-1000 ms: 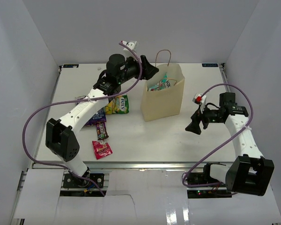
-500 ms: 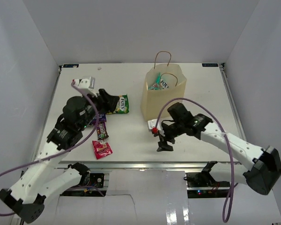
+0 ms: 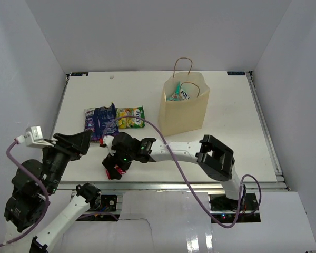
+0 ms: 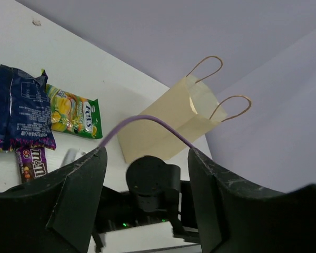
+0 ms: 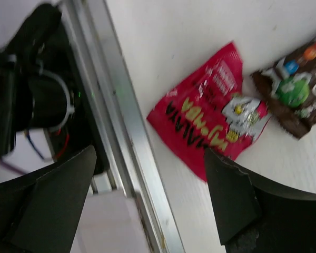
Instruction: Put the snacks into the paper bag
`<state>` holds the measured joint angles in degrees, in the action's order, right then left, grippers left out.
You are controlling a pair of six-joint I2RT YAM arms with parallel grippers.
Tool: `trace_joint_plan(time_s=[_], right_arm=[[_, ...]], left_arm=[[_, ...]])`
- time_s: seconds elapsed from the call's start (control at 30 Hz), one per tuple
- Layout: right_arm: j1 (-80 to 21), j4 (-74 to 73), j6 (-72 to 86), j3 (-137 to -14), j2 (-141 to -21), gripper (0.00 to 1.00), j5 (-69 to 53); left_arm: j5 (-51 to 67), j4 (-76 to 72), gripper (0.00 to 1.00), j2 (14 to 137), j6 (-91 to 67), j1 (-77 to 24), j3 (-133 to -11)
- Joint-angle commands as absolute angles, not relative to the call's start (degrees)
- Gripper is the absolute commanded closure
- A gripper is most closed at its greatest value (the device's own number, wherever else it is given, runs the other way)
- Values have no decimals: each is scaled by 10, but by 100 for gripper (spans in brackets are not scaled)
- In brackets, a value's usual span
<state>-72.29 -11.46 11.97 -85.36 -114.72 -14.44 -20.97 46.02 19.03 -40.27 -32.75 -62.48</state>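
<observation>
- One paper bag [image 3: 183, 113] stands upright at the back right of the desk [image 3: 226, 142], its two loop handles up.
- A teal packet [image 3: 179, 95] and at least one more snack show inside its mouth; I cannot count the rest.
- Four snacks lie on the desk, left of the bag: a dark blue bag [image 3: 98, 122], with a green-yellow pack [image 3: 130, 117] just beside it at the back.
- Nearer the front edge are a brown bar [image 5: 297, 92] and a red packet [image 5: 208, 113], touching.
- Right gripper [image 5: 150, 154]: jaws wide and holding nothing, over the red packet.
- Left gripper [image 4: 145, 153]: jaws wide and holding nothing, raised at the front left.
</observation>
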Motion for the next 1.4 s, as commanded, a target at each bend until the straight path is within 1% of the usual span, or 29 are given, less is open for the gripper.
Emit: trace_joint_plan(time_s=[0.0, 0.03, 0.13, 0.17, 0.2, 0.33, 0.5, 0.6, 0.63, 0.8, 0.83, 0.97, 1.0, 1.1, 1.17, 1.2, 1.27, 1.3, 1.37], right_arm=[[-731, -91, 222, -932, -1195, 11, -27], [-737, -90, 211, -946, -1202, 9, 3], [-750, -95, 194, -961, -1226, 10, 67], [-756, -93, 186, -960, -1230, 11, 112], [-760, -90, 178, -960, -1237, 11, 128], [-784, -80, 163, -947, -1252, 13, 138], [-789, -75, 156, -926, -1265, 16, 154], [-780, -75, 146, -905, -1257, 26, 151], [-776, -75, 144, -897, -1253, 32, 141], [-752, -69, 129, -847, -1230, 48, 119], [-750, -67, 127, -842, -1228, 53, 109], [-744, -52, 98, -824, -1202, 57, 88], [-742, -48, 86, -814, -1195, 65, 78], [-733, -44, 75, -800, -1175, 71, 63], [-727, -44, 71, -795, -1169, 68, 46], [-720, -45, 71, -795, -1166, 58, 34], [-712, -44, 73, -797, -1157, 45, 5], [-710, -43, 75, -802, -1154, 32, -17], [-707, -44, 88, -824, -1156, 22, -28]], left_arm=[[-226, 542, 26, 169, -448, -328, -654], [-222, 547, 26, 159, -454, -328, -654], [-213, 562, 22, 147, -473, -328, -650], [-210, 565, 21, 145, -476, -328, -648], [-210, 569, 21, 144, -482, -328, -646], [-214, 577, 20, 139, -483, -328, -652], [-212, 581, 20, 142, -479, -328, -662], [-211, 591, 20, 135, -486, -328, -659], [-211, 591, 20, 131, -492, -328, -652], [-207, 591, 19, 113, -510, -328, -628], [-203, 590, 19, 113, -511, -328, -627], [-200, 590, 19, 120, -506, -328, -630], [-200, 590, 19, 123, -505, -328, -631], [-199, 589, 19, 123, -504, -328, -633], [-196, 587, 19, 122, -504, -328, -632], [-195, 587, 19, 121, -505, -328, -629], [-191, 585, 19, 119, -506, -328, -626], [-188, 585, 19, 117, -508, -328, -622], [-185, 584, 19, 116, -509, -328, -621]])
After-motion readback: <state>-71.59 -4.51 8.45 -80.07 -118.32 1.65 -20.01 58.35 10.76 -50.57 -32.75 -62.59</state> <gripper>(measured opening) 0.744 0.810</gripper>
